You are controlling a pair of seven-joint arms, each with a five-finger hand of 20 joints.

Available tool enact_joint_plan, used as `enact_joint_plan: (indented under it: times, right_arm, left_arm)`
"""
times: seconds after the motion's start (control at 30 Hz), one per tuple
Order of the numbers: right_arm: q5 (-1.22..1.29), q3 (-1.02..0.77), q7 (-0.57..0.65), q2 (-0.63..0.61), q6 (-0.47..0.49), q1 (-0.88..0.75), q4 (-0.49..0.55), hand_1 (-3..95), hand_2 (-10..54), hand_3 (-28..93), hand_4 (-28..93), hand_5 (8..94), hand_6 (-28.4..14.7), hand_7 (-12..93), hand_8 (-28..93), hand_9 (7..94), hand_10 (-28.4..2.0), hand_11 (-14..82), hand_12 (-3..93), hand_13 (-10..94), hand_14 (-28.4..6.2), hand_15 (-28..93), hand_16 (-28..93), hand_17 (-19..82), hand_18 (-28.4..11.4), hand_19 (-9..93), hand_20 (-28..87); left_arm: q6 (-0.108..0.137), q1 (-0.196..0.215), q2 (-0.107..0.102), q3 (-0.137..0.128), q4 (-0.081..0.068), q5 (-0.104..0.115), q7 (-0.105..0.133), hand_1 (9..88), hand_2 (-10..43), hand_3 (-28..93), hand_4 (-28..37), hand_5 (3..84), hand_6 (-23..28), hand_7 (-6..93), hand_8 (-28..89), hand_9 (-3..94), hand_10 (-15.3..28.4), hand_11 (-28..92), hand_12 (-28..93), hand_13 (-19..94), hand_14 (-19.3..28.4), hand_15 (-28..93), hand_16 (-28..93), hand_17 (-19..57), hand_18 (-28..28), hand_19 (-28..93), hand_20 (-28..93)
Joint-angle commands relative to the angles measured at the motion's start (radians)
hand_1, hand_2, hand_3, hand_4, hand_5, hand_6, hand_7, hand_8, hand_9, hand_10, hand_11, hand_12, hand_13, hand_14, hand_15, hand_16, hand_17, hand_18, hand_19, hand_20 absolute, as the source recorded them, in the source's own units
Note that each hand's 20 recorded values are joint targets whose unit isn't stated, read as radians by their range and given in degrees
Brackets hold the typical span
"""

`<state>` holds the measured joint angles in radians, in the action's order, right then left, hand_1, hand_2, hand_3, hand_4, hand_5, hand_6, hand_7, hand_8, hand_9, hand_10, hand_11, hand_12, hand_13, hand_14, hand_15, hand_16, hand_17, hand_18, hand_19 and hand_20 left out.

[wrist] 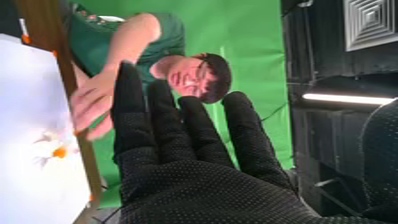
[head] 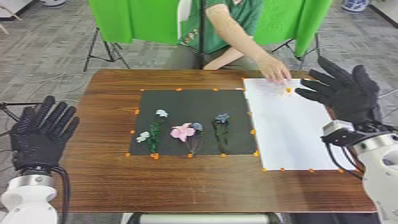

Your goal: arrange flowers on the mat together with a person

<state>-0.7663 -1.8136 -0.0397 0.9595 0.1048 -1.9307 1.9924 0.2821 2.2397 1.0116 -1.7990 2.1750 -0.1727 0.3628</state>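
Nearest: two robot arms, lower left and lower right of the head view, one black-gloved hand each. Left robot hand (head: pixel 40 130) at left of frame, fingers straight, a little apart, thumb side clear of them. Right robot hand (head: pixel 346 95), upper right, over the right side of a white sheet; fingers straight and spread, thumb apart, nothing clasped. Right wrist view agrees: four fingers upright, gaps between.

Brown tabletop (head: pixel 107 185), two sheets: one black mat (head: pixel 178 105) at centre, one white sheet (head: pixel 293 140) right of it. Orange pieces, several, along the edges of both.

Flowers on the mat, five blooms counted: two white, one at upper left (head: pixel 162 113), one at lower left (head: pixel 142 136); one pink bloom (head: pixel 182 132) near the middle; one blue-grey bloom (head: pixel 196 127) just beside it; one blue bloom (head: pixel 222 118) toward the right. Green stems run down the frame.

One person at top centre; one person's hand (head: pixel 274 69) at the white sheet's top end. One small pale thing (wrist: pixel 44 137) on that sheet, kind unclear.
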Motion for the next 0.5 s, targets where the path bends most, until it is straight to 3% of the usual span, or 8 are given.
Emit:
enact_joint_plan:
  times: [0.03,0.33,0.5]
  right_arm:
    - [-0.06,-0.004,0.032,0.014,-0.05,-0.025,0.026,8.8,4.1,67,-25,31.8,-5.2,4,-5,30.8,-18.7,1.7,15.7,31,-17.2,7,27,18,-19.6,29,17]
    - [-0.083,0.007,0.048,0.014,-0.04,-0.023,0.03,10.3,4.6,67,-25,32.3,-5.2,5,-5,31.6,-18.8,1.8,16.1,32,-17.2,8,28,16,-19.0,29,17]
    - [-0.101,0.013,0.055,0.008,-0.043,-0.021,0.035,10.8,4.9,67,-24,32.5,-5.2,5,-5,31.7,-18.7,1.8,16.1,32,-17.2,8,28,16,-18.9,29,17]
  left_arm:
    - [0.012,0.005,-0.019,0.009,-0.001,0.005,-0.016,28.0,13.4,71,-28.3,38.0,6.8,12.4,-11,34.1,14.3,19,9,26,13.1,29,-7,-6.2,13.1,31,12]
    - [0.008,0.001,-0.06,0.002,-0.003,-0.006,-0.038,28.0,13.4,71,-28.3,37.9,6.9,12.3,-11,34.0,14.3,19,9,25,13.2,29,-7,-6.3,13.2,31,12]
    - [0.003,0.002,-0.063,-0.001,-0.003,-0.007,-0.037,28.0,13.5,71,-28.3,37.9,6.9,12.3,-11,34.0,14.3,19,9,25,13.2,29,-7,-6.3,13.2,31,12]
